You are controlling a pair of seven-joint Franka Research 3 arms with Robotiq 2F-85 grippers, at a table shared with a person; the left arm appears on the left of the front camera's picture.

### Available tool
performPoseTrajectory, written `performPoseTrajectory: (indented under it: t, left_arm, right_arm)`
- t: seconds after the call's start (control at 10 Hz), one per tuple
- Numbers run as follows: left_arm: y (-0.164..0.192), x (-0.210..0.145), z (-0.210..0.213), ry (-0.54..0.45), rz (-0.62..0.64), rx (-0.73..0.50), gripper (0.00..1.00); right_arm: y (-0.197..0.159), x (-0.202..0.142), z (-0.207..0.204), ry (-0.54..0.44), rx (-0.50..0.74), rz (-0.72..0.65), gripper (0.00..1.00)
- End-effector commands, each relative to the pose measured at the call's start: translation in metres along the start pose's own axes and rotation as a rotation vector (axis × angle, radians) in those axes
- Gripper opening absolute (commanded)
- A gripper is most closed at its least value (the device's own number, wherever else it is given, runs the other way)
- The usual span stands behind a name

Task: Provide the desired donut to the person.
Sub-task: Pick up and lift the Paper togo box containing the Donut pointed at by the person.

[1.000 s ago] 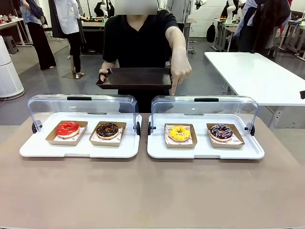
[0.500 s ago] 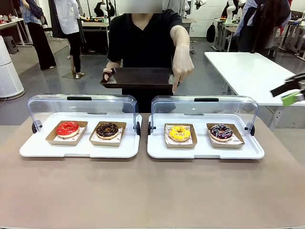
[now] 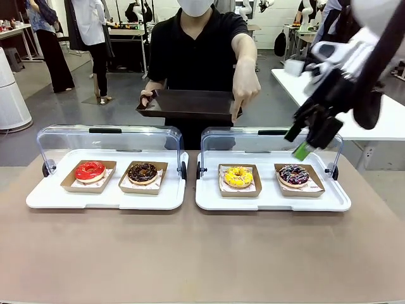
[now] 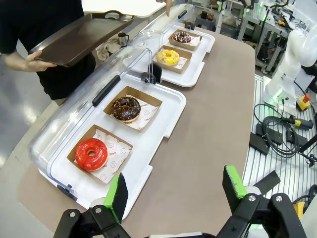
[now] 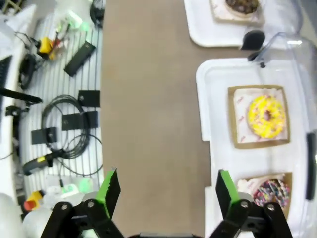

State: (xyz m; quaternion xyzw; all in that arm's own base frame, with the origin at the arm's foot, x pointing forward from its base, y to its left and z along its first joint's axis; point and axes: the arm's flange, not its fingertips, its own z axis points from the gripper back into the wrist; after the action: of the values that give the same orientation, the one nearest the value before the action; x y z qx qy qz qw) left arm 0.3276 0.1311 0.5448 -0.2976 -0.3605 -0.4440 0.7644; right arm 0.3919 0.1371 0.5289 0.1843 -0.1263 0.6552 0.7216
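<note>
The person (image 3: 197, 44) in a black shirt stands at the far side, holding a dark brown tray (image 3: 183, 104) in one hand. The other hand (image 3: 243, 95) points a finger down above the yellow donut (image 3: 238, 176) (image 5: 267, 116) (image 4: 168, 56). My right gripper (image 3: 297, 142) (image 5: 167, 187) hangs open in the air over the right case, above the sprinkled donut (image 3: 293, 175) (image 5: 271, 192). My left gripper (image 4: 174, 191) is open and empty above the table's left end, near the red donut (image 4: 91, 153) (image 3: 90, 170). A chocolate donut (image 3: 142, 171) (image 4: 125, 108) lies beside the red one.
Two white display trays (image 3: 104, 199) (image 3: 272, 201) with clear lids (image 3: 109, 136) (image 3: 272, 139) swung back stand side by side. Each donut lies on a brown paper tray. Bare brown tabletop (image 3: 202, 253) stretches in front. A white table (image 3: 345, 101) stands at the back right.
My right arm has swung in from the right edge to above the right case. The person and the tray have shifted slightly right; the finger still points down.
</note>
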Motion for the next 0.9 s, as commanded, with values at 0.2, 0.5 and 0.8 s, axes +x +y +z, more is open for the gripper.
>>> performPoseTrajectory:
  t: [0.2,0.5,0.8]
  left_arm:
    - [0.001,0.001,0.002,-0.024,-0.007,-0.005,1.00]
    - [0.001,0.001,0.002,-0.024,-0.007,-0.005,1.00]
    - [0.001,0.001,0.002,-0.024,-0.007,-0.005,1.00]
  right_arm:
    - [-0.014,0.023,-0.052,0.146,-0.077,-0.003,1.00]
    - [-0.003,0.018,-0.049,0.038,0.013,-0.018,1.00]
    - [-0.014,0.027,-0.057,0.133,-0.061,0.021,1.00]
